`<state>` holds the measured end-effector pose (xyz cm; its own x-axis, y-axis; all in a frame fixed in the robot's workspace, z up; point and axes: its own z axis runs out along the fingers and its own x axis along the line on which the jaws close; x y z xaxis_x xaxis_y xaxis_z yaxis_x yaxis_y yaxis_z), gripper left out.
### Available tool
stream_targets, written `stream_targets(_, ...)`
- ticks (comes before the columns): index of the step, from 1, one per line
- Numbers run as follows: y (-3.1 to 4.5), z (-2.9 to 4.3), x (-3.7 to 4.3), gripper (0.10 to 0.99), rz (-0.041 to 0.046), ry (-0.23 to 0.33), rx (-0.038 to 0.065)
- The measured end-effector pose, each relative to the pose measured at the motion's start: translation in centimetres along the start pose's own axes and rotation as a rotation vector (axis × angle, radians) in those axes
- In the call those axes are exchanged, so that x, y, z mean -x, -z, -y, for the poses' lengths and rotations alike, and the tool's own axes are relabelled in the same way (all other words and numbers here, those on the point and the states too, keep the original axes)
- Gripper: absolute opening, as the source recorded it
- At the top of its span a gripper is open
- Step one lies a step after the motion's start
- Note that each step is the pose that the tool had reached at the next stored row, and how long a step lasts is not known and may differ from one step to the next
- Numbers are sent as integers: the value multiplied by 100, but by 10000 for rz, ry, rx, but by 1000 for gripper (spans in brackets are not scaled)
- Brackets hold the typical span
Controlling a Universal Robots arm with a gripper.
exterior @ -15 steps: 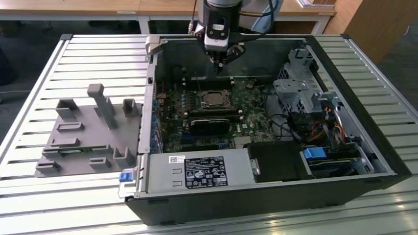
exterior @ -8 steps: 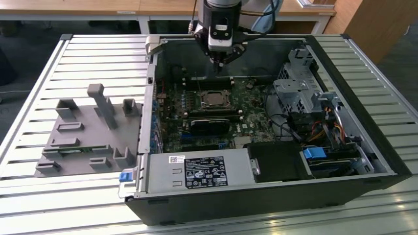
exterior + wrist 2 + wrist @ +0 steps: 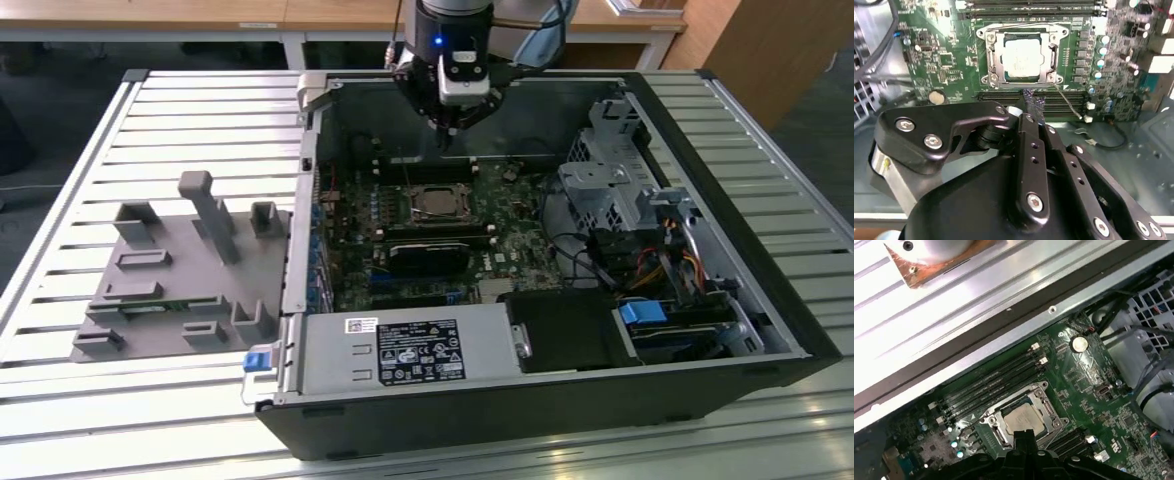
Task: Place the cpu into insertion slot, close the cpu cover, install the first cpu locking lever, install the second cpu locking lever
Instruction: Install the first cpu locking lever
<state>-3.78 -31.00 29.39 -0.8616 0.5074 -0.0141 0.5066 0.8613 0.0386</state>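
Gripper point(image 3: 1034, 107): hovering just beside the socket, fingers pressed together, carrying nothing.
Cpu point(image 3: 1022, 55): lying seated in insertion slot point(image 3: 995, 75), under cpu cover point(image 3: 1051, 47).
Handling: judging light, rigid, fragile; gripping by edges only.

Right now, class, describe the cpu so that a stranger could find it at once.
Look inside the open computer case at the green board. Near its middle, a silvery metal frame surrounds the cpu, a flat pale-grey square, unlike the long black slots alongside.

Even overhead light, glare on metal slats point(image 3: 160, 110), case interior dim, wrist views slightly soft.
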Motion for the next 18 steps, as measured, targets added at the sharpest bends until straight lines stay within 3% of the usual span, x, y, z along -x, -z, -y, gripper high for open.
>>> stream_targets(18,-7,0,0,106,-109,2821,39)
